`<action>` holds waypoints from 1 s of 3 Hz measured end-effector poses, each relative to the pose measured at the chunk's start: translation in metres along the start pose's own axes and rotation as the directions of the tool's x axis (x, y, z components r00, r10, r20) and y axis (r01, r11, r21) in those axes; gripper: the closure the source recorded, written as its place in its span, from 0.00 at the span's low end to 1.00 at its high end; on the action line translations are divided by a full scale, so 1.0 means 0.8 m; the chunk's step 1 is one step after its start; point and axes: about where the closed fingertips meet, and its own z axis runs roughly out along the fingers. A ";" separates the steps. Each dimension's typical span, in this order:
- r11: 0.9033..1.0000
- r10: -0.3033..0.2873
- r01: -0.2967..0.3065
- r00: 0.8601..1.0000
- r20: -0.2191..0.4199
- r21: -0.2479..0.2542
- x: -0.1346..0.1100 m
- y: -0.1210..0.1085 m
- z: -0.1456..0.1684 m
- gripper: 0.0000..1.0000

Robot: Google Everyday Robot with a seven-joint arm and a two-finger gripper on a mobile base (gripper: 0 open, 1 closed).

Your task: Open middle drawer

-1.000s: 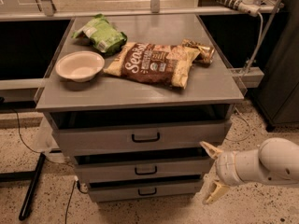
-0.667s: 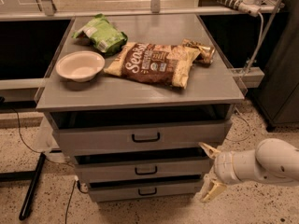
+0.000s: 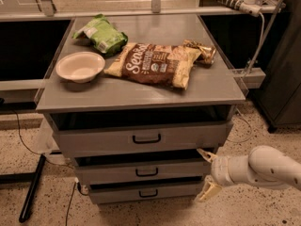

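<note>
The middle drawer [image 3: 141,171] is a grey flat front with a small black bar handle [image 3: 146,172], between the wider top drawer [image 3: 141,139] and the narrower bottom drawer [image 3: 146,192]. Its front sits close under the top drawer, with a dark gap above it. My gripper [image 3: 206,175] is at the lower right, just off the right ends of the middle and bottom drawers, with its two cream fingers [image 3: 206,154] spread apart and nothing between them. My white arm [image 3: 263,168] reaches in from the right edge.
On the grey cabinet top [image 3: 221,86] lie a white bowl [image 3: 80,66], a green bag [image 3: 102,34], a brown chip bag [image 3: 153,64] and a small gold packet [image 3: 201,51]. A black pole [image 3: 32,188] leans on the speckled floor at left. Cables hang at right.
My gripper and arm have shifted slightly to the left, closer to the drawers' right ends. The drawers have not moved.
</note>
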 end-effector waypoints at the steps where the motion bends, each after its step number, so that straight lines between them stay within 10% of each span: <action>1: 1.000 0.000 0.001 1.000 0.006 -0.004 0.015 -0.003 0.028 0.00; 3: 1.000 -0.010 0.010 1.000 0.004 -0.009 0.034 -0.003 0.075 0.00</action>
